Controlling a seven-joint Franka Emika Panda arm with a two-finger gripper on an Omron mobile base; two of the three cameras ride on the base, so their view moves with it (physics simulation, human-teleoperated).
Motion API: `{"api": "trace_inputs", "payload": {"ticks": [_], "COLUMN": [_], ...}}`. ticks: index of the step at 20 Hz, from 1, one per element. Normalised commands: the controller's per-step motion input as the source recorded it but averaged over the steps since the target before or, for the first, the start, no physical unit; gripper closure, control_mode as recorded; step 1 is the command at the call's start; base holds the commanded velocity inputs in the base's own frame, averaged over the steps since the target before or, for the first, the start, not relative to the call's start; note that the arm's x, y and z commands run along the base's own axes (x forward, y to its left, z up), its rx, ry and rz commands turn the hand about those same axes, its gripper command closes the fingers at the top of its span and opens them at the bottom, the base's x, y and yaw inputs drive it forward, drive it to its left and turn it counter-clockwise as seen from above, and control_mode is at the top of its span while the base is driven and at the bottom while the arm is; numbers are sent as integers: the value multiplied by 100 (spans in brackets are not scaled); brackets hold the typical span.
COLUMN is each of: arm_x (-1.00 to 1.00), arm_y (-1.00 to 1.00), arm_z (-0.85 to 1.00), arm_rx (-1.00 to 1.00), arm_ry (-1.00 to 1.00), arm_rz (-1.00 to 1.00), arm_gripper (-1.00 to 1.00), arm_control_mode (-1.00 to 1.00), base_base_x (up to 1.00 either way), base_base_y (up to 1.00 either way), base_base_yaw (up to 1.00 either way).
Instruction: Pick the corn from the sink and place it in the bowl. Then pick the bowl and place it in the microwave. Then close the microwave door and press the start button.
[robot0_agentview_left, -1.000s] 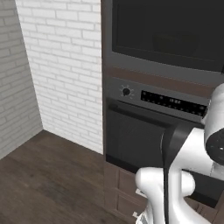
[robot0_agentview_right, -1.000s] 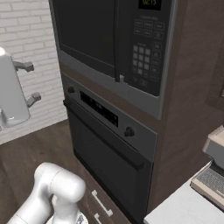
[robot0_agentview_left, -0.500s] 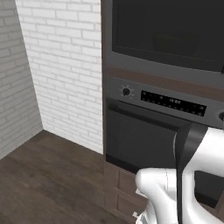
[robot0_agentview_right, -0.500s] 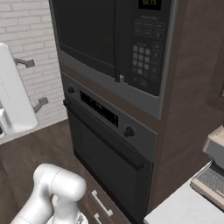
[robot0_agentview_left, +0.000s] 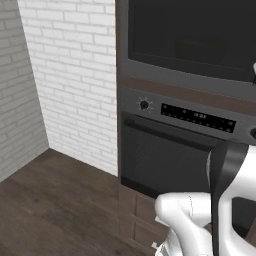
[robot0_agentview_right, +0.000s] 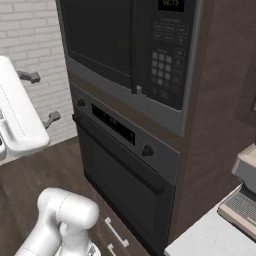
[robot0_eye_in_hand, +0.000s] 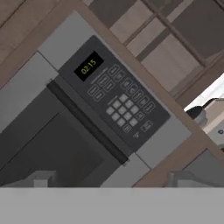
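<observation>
I judge the job nearly finished — the black-fronted built-in microwave (robot0_agentview_right: 130, 50) has its dark glass door (robot0_agentview_right: 97, 37) shut, with only the start press possibly left. My pincer is spread wide, holding nothing. Ahead of it lies the microwave's black keypad panel (robot0_eye_in_hand: 114, 99) — apart, not touching.

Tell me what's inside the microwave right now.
The microwave door is shut, and its dark glass shows nothing inside, so the contents are hidden. Beside it, the keypad and lit clock show.
</observation>
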Motion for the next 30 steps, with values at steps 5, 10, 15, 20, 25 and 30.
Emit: {"api": "trace_inputs", "payload": {"ticks": [5,10,15,20,25,30], "arm_x": [0,0,3,25,30,45], "arm_y": [-18,-2,0,0,-8,-29], "arm_z": [0,0,0,0,0,0], "arm_rx": [-15,-19,-24,-16,-6,-1], "arm_ry": [28,27,16,2,1,4], "arm_rz": [0,0,0,0,0,0], "arm_gripper": [-100,-100,-100,-100,-100,-100], "arm_control_mode": [-100,-100,-100,-100,-100,-100], "base_base_x": [0,0,0,0,0,0], "base_base_y": [0,0,0,0,0,0], "base_base_yaw": [0,0,0,0,0,0]}}
